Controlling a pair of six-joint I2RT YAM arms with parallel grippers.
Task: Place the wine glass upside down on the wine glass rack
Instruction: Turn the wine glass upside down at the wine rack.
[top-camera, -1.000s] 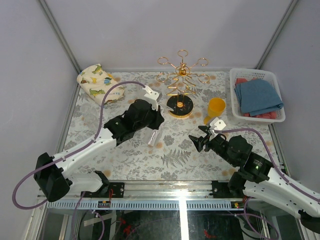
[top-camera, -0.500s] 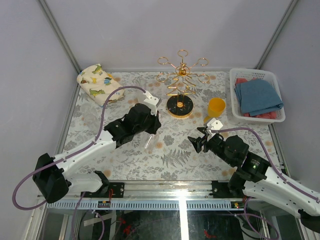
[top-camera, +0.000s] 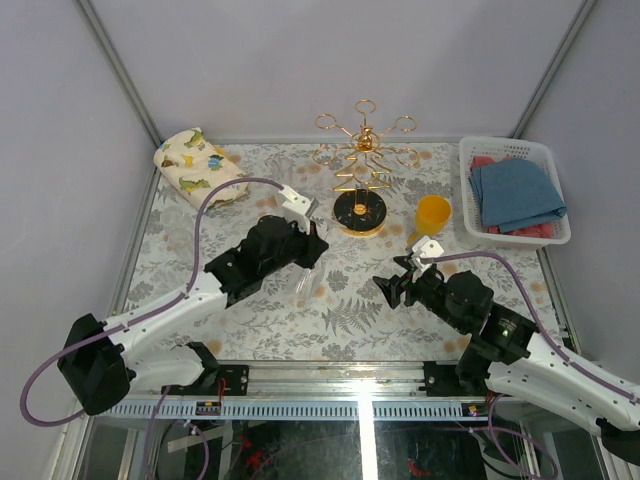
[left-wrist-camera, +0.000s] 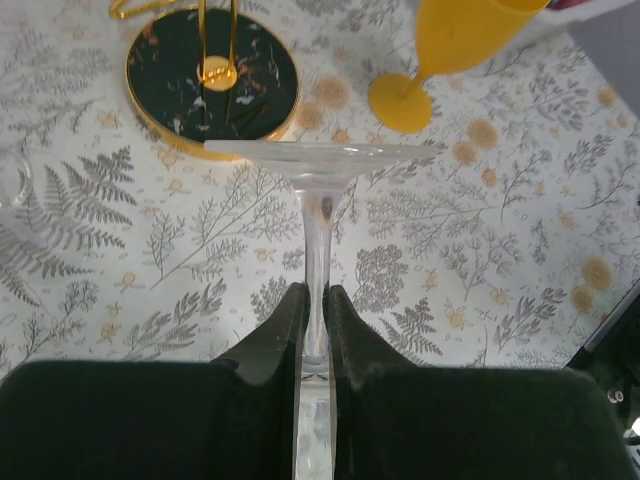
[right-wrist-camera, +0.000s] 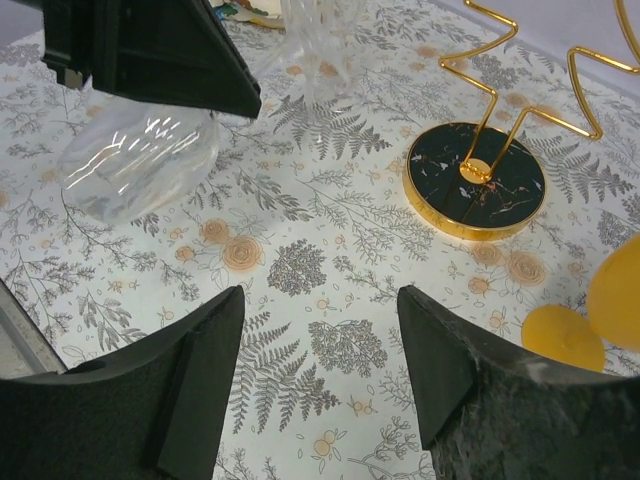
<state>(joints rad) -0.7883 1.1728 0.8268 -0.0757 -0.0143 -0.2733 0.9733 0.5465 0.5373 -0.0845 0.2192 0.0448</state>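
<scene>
Left gripper (left-wrist-camera: 315, 300) is clamped on the stem of the wine glass (left-wrist-camera: 318, 225), fingers pinched tight on either side of it. Seen from the left wrist, the stem runs straight out from the jaws, with the flat foot at the far end and the bowl back on the wrist side. So the glass is in the left arm's grip over the middle of the table (top-camera: 350, 315), not on the wine glass rack (top-camera: 362, 165). From the right wrist, the clear bowl (right-wrist-camera: 140, 160) hangs under the left gripper (right-wrist-camera: 150, 50), low over the fern-print cover; can't tell whether it touches. The rack stands upright at the back centre, beyond the glass foot and apart from it. Its black gold-rimmed base (left-wrist-camera: 212, 80) is just past the foot in the left wrist view, and none of the ring arms carries anything. Right gripper (right-wrist-camera: 320, 300) is spread wide with nothing between the fingers. It hovers above the table right of centre (top-camera: 392, 288), pointing left. A yellow glass (top-camera: 432, 218) stands upright just right of the rack. White basket (top-camera: 465, 160) at the far right holds folded blue cloths (top-camera: 518, 195). A dinosaur-print bundle (top-camera: 195, 165) lies at the far left corner. Another clear cut-glass piece (right-wrist-camera: 320, 50) stands past the left gripper; can't tell what it is.
</scene>
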